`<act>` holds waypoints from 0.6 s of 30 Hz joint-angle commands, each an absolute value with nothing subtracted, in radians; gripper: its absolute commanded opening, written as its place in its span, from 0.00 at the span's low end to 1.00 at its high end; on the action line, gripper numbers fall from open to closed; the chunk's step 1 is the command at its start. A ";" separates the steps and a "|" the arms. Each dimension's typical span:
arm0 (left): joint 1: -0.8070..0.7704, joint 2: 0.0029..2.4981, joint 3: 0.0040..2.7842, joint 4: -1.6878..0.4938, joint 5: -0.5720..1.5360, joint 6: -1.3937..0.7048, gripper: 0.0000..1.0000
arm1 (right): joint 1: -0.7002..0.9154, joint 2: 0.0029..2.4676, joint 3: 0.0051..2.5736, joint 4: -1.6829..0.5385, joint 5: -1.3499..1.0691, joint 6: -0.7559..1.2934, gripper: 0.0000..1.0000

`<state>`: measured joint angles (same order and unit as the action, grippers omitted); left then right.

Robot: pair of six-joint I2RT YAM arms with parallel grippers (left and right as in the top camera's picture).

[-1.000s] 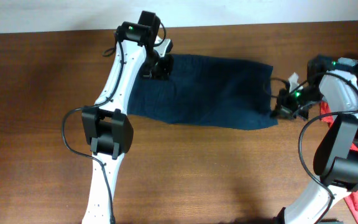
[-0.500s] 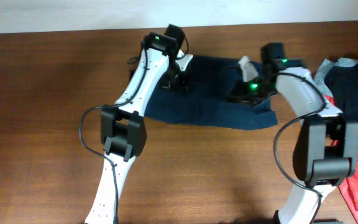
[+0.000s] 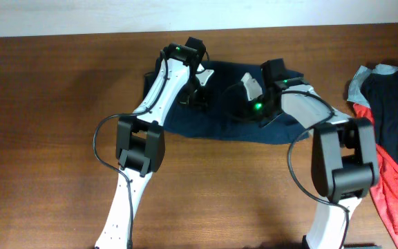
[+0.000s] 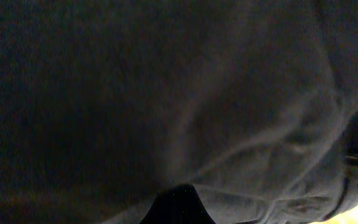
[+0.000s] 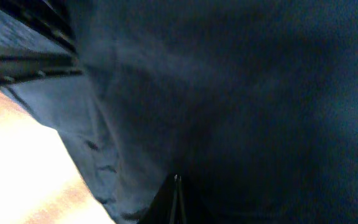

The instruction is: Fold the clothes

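The dark navy shorts point(image 3: 220, 128) lie across the far middle of the wooden table point(image 3: 47, 138). My left gripper point(image 3: 197, 97) sits on their upper left part and looks shut and empty against the fabric. My right gripper point(image 3: 242, 109) is a little to its right, over the middle of the shorts, also shut and empty. The left wrist view is filled with dark creased shorts fabric point(image 4: 197, 93) right against the shut left gripper point(image 4: 179, 202). In the right wrist view the right gripper point(image 5: 177, 199) has its fingers pressed together, with navy fabric point(image 5: 229, 93) all round them.
A heap of navy, red and pale grey-blue garments point(image 3: 392, 138) lies at the right edge of the table. A strip of bare wood point(image 5: 17, 155) shows beside the shorts in the right wrist view. Both arms cross the table from the near side.
The right gripper has swung left from the shorts' right end to their middle, passing over the fabric. The left gripper has shifted right from the left end. The two now sit close together.
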<state>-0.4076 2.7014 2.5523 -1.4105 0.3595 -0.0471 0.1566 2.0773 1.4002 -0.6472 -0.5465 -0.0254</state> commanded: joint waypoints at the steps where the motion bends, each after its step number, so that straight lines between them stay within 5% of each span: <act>1: -0.406 2.742 2.551 -1.407 0.367 -0.028 0.00 | 0.175 2.114 1.384 -0.646 -0.537 0.002 0.04; 18: -0.403 2.747 2.551 -1.426 0.246 -0.029 0.00 | -0.133 2.110 1.395 -0.859 -0.406 -0.046 0.04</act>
